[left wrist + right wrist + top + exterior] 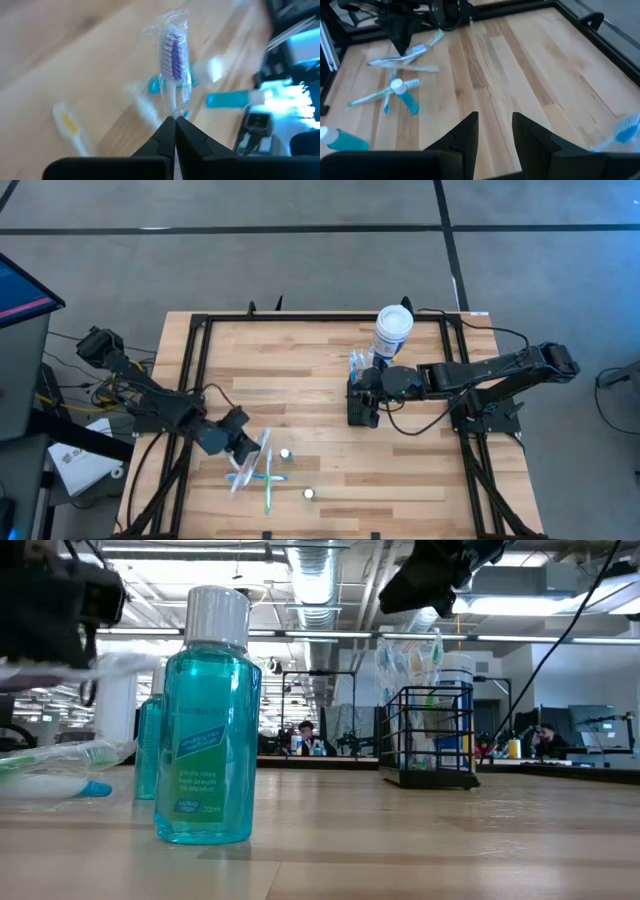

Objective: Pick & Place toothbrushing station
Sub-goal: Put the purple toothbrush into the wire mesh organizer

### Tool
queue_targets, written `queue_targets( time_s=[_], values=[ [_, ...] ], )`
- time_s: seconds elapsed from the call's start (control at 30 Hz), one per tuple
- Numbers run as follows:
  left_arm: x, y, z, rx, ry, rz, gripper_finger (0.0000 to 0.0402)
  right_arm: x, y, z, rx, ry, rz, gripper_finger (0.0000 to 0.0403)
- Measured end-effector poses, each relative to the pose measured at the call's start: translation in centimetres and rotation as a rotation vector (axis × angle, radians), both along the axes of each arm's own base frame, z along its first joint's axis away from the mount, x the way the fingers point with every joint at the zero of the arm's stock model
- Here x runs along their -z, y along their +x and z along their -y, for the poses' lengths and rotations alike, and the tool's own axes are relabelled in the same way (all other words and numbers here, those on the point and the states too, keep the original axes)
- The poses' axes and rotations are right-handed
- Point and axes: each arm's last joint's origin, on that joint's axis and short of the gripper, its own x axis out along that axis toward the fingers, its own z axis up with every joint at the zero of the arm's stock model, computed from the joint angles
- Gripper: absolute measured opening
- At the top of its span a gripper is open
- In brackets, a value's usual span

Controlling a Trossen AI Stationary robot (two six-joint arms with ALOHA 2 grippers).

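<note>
The toothbrushing station (430, 740), a black wire caddy with toothbrushes standing in it, is on the table's right half (361, 410). My right gripper (495, 125) hangs open above it (366, 388), with nothing between its fingers. Near the table's front left, my left gripper (174, 126) is shut on a clear-wrapped toothbrush (174, 60) with purple bristles (262, 450). Beneath it, more wrapped toothbrushes (262, 477) lie crossed on the wood. Two teal mouthwash bottles (205, 720) stand upright nearby (286, 452). My left gripper pinches the wrapped toothbrush by the neck just below the bristle head between its two fingertips. The brush runs on along the line of the fingers, bristle head (173, 50) farthest out. In the low view it hangs roughly level (105, 665), lifted clear of the table.
A white canister with a blue label (393, 330) stands just behind the station, near the far edge. A black frame (200, 340) rims the table. The wood between the two arms (310, 380) is bare.
</note>
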Motion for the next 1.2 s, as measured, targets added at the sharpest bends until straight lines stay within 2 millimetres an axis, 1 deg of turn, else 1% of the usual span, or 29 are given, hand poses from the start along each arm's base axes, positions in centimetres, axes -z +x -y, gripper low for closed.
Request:
queue_targets(
  time_s=[0.27, 0.53, 0.67, 0.87, 1.0, 1.07, 1.2],
  values=[
    [-2.6, -0.7, -0.7, -0.003, 0.195, 0.238, 0.0, -0.8, 0.5, -0.1, -0.008, 0.014, 0.093, 0.0111],
    [-5.5, 0.4, -0.3, 0.031, 0.45, 0.529, 0.0, -2.3, 1.0, -0.9, -0.133, 0.032, 0.251, 0.0111],
    [-6.0, 1.5, 0.0, 0.045, 0.571, 0.611, 0.0, -3.0, 1.1, -1.4, -0.161, 0.017, 0.327, 0.0111],
    [-5.9, 3.5, 0.4, 0.029, 0.709, 0.699, 0.0, -3.5, 1.1, -2.4, -0.202, 0.009, 0.383, 0.0111],
    [-5.5, 4.7, 0.3, 0.053, 0.732, 0.732, 0.0, -3.8, 1.0, -2.9, -0.221, 0.007, 0.41, 0.0111],
    [-5.5, 5.6, 0.3, 0.055, 0.743, 0.721, 0.0, -3.8, 1.0, -3.2, -0.233, -0.003, 0.412, 0.0111],
    [-6.1, 7.8, 0.2, 0.07, 0.792, 0.72, 0.0, -3.8, 0.9, -3.6, -0.251, -0.008, 0.417, 0.0111]
  ],
)
